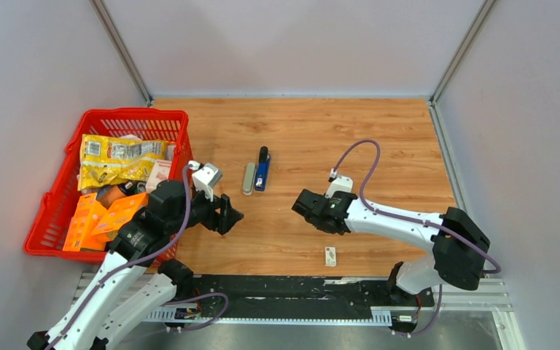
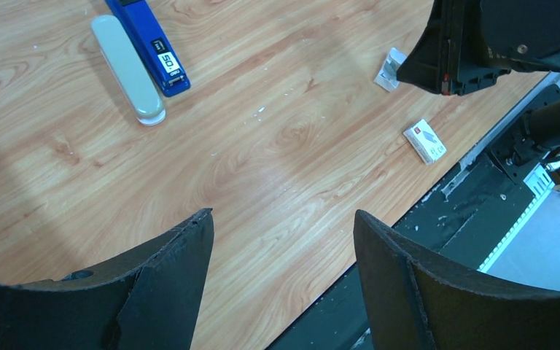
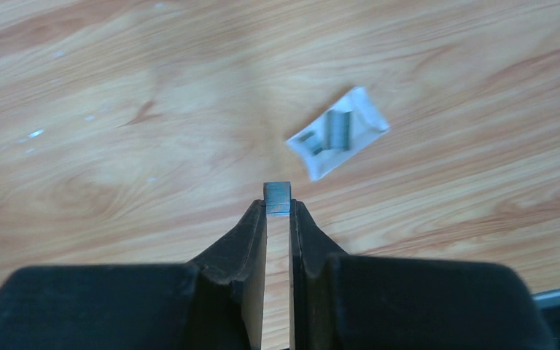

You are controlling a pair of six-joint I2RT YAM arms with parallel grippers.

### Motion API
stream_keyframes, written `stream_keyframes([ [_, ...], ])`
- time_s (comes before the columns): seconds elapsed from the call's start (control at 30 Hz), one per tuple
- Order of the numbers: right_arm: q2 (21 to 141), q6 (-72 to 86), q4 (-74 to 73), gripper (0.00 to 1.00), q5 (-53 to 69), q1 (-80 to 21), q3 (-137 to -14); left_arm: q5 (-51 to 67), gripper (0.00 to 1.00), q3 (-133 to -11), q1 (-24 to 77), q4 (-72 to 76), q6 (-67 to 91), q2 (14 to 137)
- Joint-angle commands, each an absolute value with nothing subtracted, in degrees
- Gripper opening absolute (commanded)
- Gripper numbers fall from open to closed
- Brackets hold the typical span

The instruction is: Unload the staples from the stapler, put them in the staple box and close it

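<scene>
Pale grey walls [image 1: 292, 44] stood on three sides, wood-grain tabletop [image 1: 379, 131] lay evenly lit, metal corner posts [image 1: 120, 47] rose behind

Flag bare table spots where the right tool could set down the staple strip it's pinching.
Widest: table beyond the stapler, out to its far and right edges. Also bare: wood between left tool and right tool, which pinches the staple strip. Crowded: red basket at left; white slip with staples ahead of the right tool; small box near the front edge.

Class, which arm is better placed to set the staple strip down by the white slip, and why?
Right: the right gripper is shut on the staple strip, near the white slip; the left gripper hangs open and empty.
</scene>
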State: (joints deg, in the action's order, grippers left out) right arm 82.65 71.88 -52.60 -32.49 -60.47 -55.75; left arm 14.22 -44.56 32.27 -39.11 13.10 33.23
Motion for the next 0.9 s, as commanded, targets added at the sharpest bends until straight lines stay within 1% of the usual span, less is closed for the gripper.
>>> stream_keyframes([
  [0.0, 80.2, 68.6, -53.4, 0.12, -34.3, -56.6, -53.0, 13.4, 0.78, -44.5, 32.5, -38.4, 12.7, 33.7],
  [0.33, 79.7, 64.4, -49.2, 0.13, -32.5, -50.8, -49.4, 12.8, 0.78, -44.6, 32.5, -38.4, 12.7, 35.1],
  [0.87, 82.3, 61.5, -45.4, 0.13, -30.5, -47.6, -48.2, 12.1, 0.78, -44.6, 32.5, -38.5, 12.7, 35.7],
])
